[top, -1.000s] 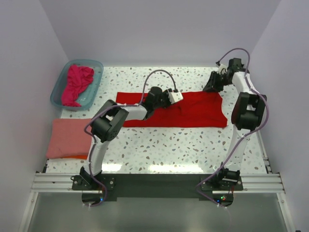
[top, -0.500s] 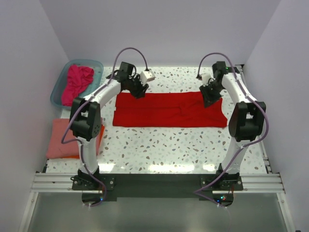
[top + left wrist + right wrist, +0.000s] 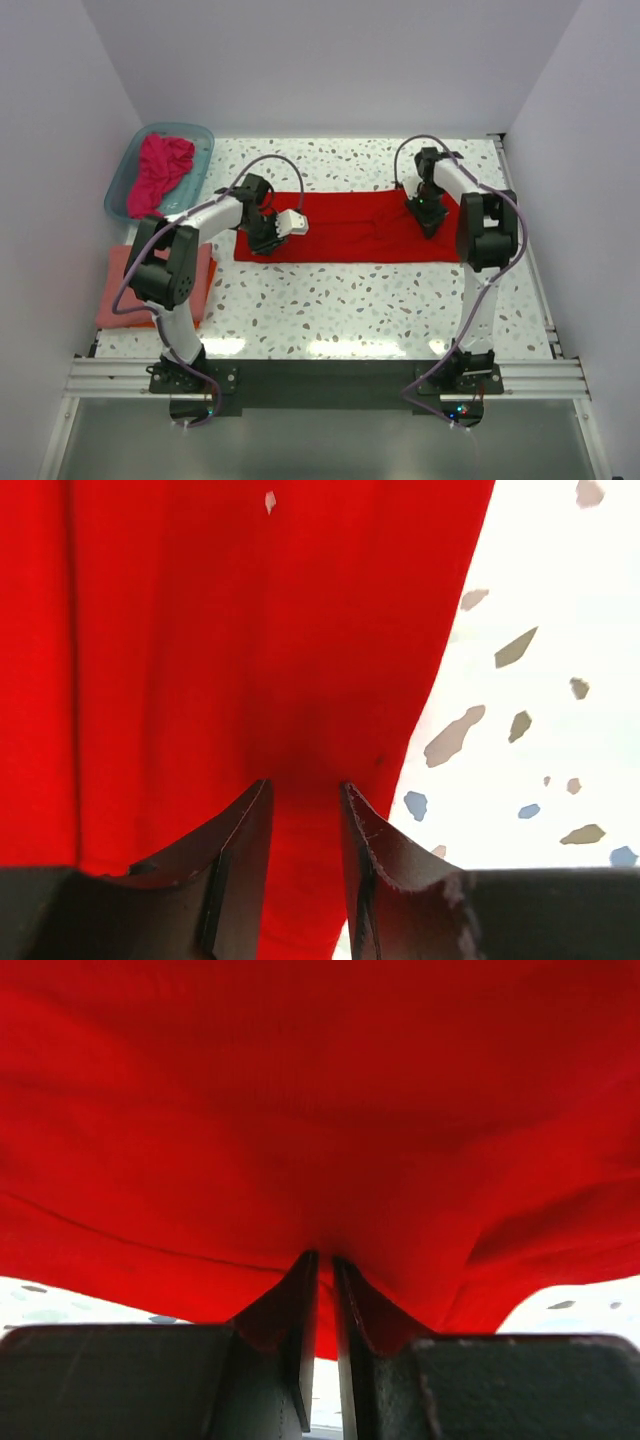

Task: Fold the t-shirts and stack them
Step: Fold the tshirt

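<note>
A bright red t-shirt lies flat as a long rectangle across the middle of the table. My left gripper is down on its left end. In the left wrist view the fingers stand a little apart, with flat red cloth showing in the gap. My right gripper is down on the shirt's right part. In the right wrist view its jaws are almost together, with flat red cloth showing between them. A magenta-pink tee is bunched in the tub. A folded salmon-pink tee lies at the left, with an orange edge under it.
The translucent teal tub stands at the back left corner. The speckled table has walls on three sides. The arm bases and a rail run along the near edge.
Both grippers moved from the shirt's far edge toward me and down onto the cloth, the left one to its left end, the right one onto its right part. The shirt's outline is about the same.
</note>
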`<act>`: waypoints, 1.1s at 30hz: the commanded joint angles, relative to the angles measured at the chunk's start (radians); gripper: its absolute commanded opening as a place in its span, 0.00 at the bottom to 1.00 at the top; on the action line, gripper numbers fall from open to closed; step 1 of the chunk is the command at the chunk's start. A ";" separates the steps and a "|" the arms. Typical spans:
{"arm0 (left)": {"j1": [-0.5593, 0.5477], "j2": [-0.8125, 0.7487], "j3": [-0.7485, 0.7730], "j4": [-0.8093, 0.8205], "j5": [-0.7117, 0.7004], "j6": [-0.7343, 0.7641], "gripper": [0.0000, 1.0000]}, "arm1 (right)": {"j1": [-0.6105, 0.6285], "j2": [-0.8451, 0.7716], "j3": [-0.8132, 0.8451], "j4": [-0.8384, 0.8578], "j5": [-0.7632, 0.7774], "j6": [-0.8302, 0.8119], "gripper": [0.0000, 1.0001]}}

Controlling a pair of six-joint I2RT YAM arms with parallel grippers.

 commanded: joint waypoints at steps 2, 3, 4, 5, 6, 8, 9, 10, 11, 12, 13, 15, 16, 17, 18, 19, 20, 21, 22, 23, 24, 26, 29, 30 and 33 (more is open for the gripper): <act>-0.007 -0.040 -0.058 0.132 -0.092 0.068 0.37 | 0.001 0.080 0.092 0.101 0.110 -0.035 0.15; -0.010 -0.034 -0.073 0.144 -0.101 0.069 0.37 | 0.006 0.123 0.130 0.125 0.127 -0.045 0.15; -0.013 -0.030 -0.081 0.150 -0.115 0.074 0.37 | 0.009 0.143 0.155 0.130 0.136 -0.048 0.14; -0.019 -0.014 -0.092 0.149 -0.121 0.077 0.37 | 0.012 0.161 0.202 0.150 0.143 -0.051 0.14; -0.033 -0.008 -0.098 0.149 -0.126 0.084 0.35 | 0.020 0.181 0.224 0.162 0.147 -0.059 0.14; -0.057 0.004 -0.116 0.135 -0.132 0.092 0.34 | 0.029 0.218 0.275 0.200 0.163 -0.067 0.14; -0.094 0.007 -0.138 0.132 -0.136 0.091 0.33 | 0.037 0.224 0.289 0.240 0.166 -0.079 0.14; -0.117 0.007 -0.149 0.112 -0.136 0.091 0.32 | 0.043 0.229 0.298 0.272 0.173 -0.087 0.15; -0.143 0.004 -0.173 0.104 -0.132 0.080 0.31 | 0.043 0.227 0.306 0.341 0.179 -0.093 0.15; -0.204 0.000 -0.185 0.098 -0.127 0.068 0.31 | 0.046 0.224 0.309 0.377 0.187 -0.104 0.16; -0.237 -0.006 -0.198 0.091 -0.109 0.052 0.30 | 0.046 0.217 0.313 0.412 0.214 -0.107 0.17; -0.333 -0.019 -0.213 0.077 -0.072 -0.009 0.29 | 0.044 0.206 0.336 0.481 0.234 -0.119 0.19; -0.366 -0.020 -0.212 0.066 -0.040 -0.032 0.29 | 0.044 0.198 0.342 0.498 0.253 -0.125 0.20; -0.399 -0.019 -0.204 0.064 -0.025 -0.081 0.28 | 0.040 0.172 0.347 0.536 0.280 -0.130 0.21; -0.462 -0.017 -0.196 0.063 0.009 -0.104 0.28 | 0.035 0.154 0.344 0.556 0.287 -0.140 0.22; -0.491 -0.014 -0.186 0.063 0.025 -0.127 0.28 | 0.031 0.135 0.341 0.573 0.290 -0.143 0.23; -0.522 -0.007 -0.157 0.067 0.040 -0.185 0.28 | 0.018 0.094 0.336 0.590 0.282 -0.147 0.25; -0.577 0.003 -0.134 0.064 0.078 -0.216 0.28 | 0.012 0.077 0.339 0.593 0.279 -0.147 0.28; -0.602 0.010 -0.107 0.064 0.100 -0.245 0.28 | 0.008 0.057 0.341 0.590 0.275 -0.148 0.29; -0.640 0.027 -0.054 0.069 0.126 -0.314 0.28 | -0.005 0.027 0.352 0.566 0.264 -0.144 0.31; -0.654 0.033 -0.026 0.086 0.156 -0.348 0.29 | -0.009 0.010 0.355 0.546 0.236 -0.140 0.32; -0.668 0.040 0.055 0.107 0.222 -0.446 0.31 | -0.018 -0.039 0.349 0.480 0.207 -0.127 0.33; -0.635 -0.003 0.129 0.147 0.238 -0.505 0.33 | -0.020 -0.087 0.298 0.390 0.144 -0.101 0.33; -0.610 -0.023 0.137 0.172 0.239 -0.515 0.34 | -0.020 -0.111 0.287 0.360 0.118 -0.090 0.33; -0.477 -0.074 0.163 0.193 0.243 -0.549 0.36 | -0.020 -0.144 0.234 0.261 0.019 -0.033 0.33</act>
